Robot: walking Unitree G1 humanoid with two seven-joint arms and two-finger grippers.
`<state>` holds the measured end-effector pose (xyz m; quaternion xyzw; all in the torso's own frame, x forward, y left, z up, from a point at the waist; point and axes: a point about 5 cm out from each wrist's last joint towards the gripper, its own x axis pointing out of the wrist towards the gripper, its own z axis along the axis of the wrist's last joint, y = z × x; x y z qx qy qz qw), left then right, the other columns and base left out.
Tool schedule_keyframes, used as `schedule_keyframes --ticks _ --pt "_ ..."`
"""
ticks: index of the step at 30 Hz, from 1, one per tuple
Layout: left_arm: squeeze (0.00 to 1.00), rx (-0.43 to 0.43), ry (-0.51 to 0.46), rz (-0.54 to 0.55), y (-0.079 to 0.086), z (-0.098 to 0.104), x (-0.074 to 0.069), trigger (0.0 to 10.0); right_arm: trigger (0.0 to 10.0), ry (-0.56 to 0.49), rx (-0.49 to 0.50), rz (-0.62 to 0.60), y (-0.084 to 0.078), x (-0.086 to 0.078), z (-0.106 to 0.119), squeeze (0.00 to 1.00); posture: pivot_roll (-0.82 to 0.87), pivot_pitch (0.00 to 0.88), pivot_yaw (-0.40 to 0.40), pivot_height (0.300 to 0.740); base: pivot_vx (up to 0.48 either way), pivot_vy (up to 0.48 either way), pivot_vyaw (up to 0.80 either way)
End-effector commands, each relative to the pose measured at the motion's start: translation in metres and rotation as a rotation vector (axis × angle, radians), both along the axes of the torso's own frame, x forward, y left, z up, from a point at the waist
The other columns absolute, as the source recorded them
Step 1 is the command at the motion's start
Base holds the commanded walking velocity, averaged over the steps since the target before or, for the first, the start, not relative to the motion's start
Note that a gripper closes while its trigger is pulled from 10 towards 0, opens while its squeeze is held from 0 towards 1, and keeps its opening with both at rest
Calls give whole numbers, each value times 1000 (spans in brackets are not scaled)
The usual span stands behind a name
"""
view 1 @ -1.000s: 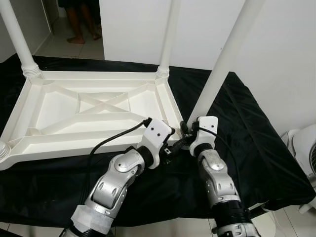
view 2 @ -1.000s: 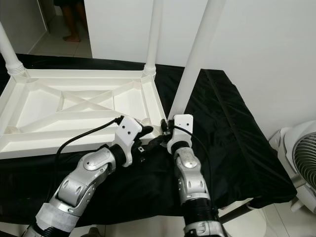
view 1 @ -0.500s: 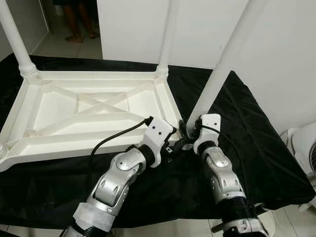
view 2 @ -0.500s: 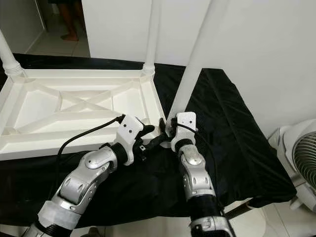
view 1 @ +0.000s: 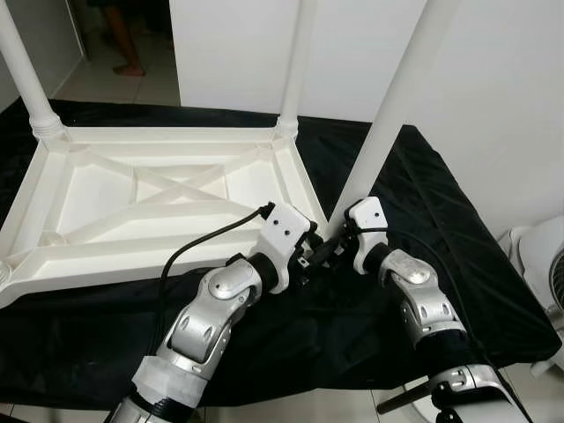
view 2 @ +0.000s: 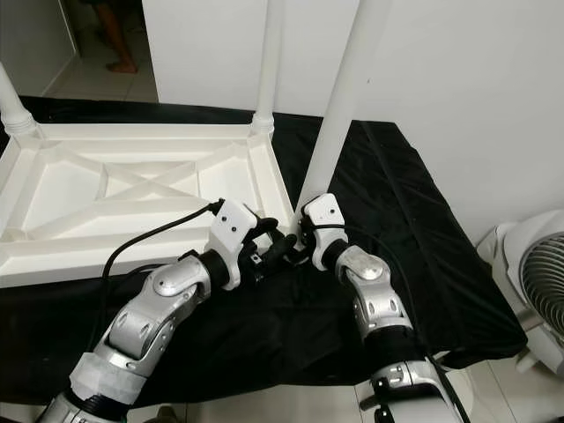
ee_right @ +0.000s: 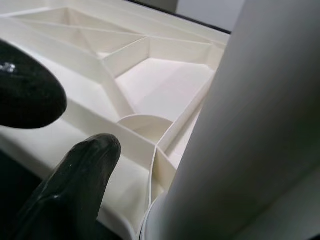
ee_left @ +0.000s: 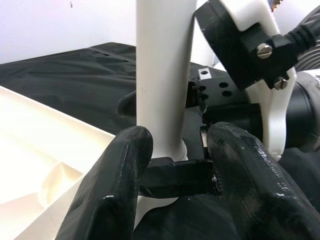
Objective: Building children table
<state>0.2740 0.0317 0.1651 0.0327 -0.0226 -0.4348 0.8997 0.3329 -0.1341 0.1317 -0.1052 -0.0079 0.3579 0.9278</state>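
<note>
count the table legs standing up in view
3: far left corner leg, far right corner leg, near right corner leg by both grippers. The near left corner lies at the frame edge, so a fourth may be hidden.

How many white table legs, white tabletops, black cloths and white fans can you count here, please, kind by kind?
White table legs: 3 (far left, far middle, near right)
White upturned tabletop: 1
Black cloth: 1
White fan: 1
Total: 6
</note>
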Motion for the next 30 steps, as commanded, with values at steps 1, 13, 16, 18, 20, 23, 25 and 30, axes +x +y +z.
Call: schedule_keyframes --ticks 1,13,16,18,20,23,25,30 --pt "0 2 1 -31 -1 0 -2 10000 3686 55 0 55 5 0 -8 0 125 0 -74 740 0 0 0" --pt "0 0 3 -30 -1 0 -3 10000 0 85 26 60 -2 3 -14 0 130 0 -77 740 0 0 0" --pt "0 0 4 -30 -1 0 -4 10000 0 90 31 29 -4 4 -17 0 130 0 -76 740 0 0 0" --pt "0 -1 5 -31 0 0 -4 10000 0 93 38 2 -6 4 -18 0 129 0 -77 740 0 0 0" --pt "0 -3 9 -34 -1 -1 -6 10000 0 85 66 -123 -10 6 -20 0 127 0 -77 740 0 0 0" --pt "0 -4 12 -38 -2 -2 -6 10000 0 81 87 -189 -11 6 -20 0 126 0 -77 740 0 0 0" --pt "0 -4 13 -42 -3 -2 -8 10000 0 84 116 -258 -10 5 -20 0 122 0 -76 740 0 0 0" --pt "0 -3 17 -52 -4 -3 -9 10000 0 79 165 -431 -4 -3 -22 0 119 0 -78 740 0 0 0"
